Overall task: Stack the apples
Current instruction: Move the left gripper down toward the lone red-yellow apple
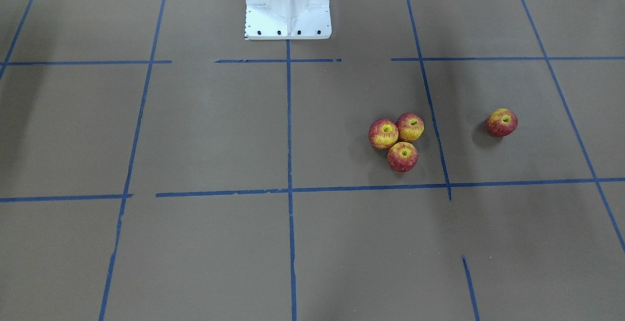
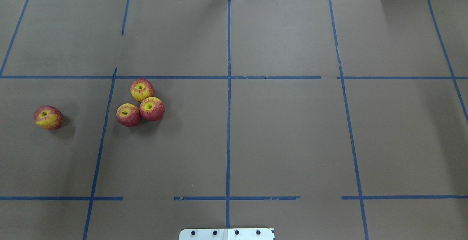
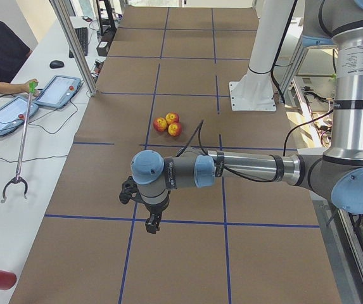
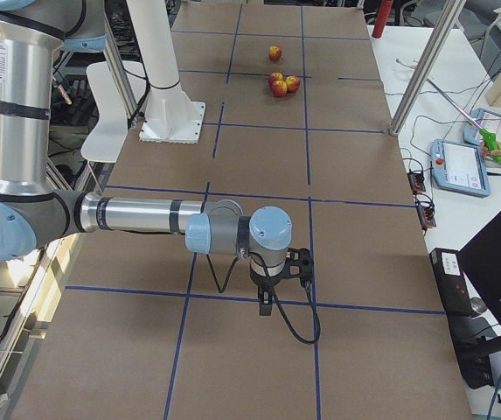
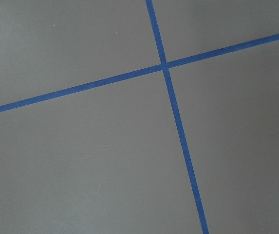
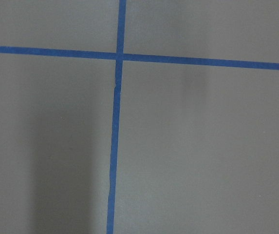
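Observation:
Three red-and-yellow apples lie touching in a cluster on the brown table, left of centre in the overhead view; they also show in the front-facing view. One more apple lies alone further left, also seen in the front-facing view. All rest on the table, none on top of another. My left gripper hangs over the table's near end in the left view, well away from the cluster. My right gripper hangs far from the apples. I cannot tell whether either gripper is open or shut.
Blue tape lines grid the brown paper. The white robot base stands at the table's edge. Both wrist views show only bare paper and crossing tape. An operator with tablets and a grabber stick sits along the side.

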You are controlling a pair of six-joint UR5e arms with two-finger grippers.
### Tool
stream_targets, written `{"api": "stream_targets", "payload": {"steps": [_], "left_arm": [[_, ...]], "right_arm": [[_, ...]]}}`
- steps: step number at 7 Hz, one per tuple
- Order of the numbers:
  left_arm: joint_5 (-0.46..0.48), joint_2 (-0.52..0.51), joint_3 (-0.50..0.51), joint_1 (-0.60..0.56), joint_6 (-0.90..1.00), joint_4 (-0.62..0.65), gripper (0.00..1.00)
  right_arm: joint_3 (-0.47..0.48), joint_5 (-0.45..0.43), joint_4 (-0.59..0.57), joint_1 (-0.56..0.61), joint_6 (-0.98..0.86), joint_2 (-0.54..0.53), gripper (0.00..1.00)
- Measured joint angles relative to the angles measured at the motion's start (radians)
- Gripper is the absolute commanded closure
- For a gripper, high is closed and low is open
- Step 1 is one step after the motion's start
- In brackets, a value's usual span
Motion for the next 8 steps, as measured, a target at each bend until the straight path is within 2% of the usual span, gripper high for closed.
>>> {"api": "stream_targets", "payload": {"steps": [4, 5, 6, 8], "left_arm": [[0.007, 0.002, 0.0, 0.0, -0.007, -0.016, 0.0], [0.005, 0.016, 0.0, -0.001, -0.007, -0.071, 0.0], [0.002, 0.028, 0.003, 0.001, -0.055, -0.147, 0.0], [0.0, 0.045, -0.019, 0.08, -0.365, -0.32, 0.0]], "right_arm": [[0.0, 0.0, -0.001, 0.0, 0.0, 0.0, 0.0], [0.0, 0.0, -0.001, 0.0, 0.0, 0.0, 0.0], [0.0, 0.0, -0.001, 0.0, 0.0, 0.0, 0.0], [0.0, 0.0, -0.001, 0.0, 0.0, 0.0, 0.0]]}}
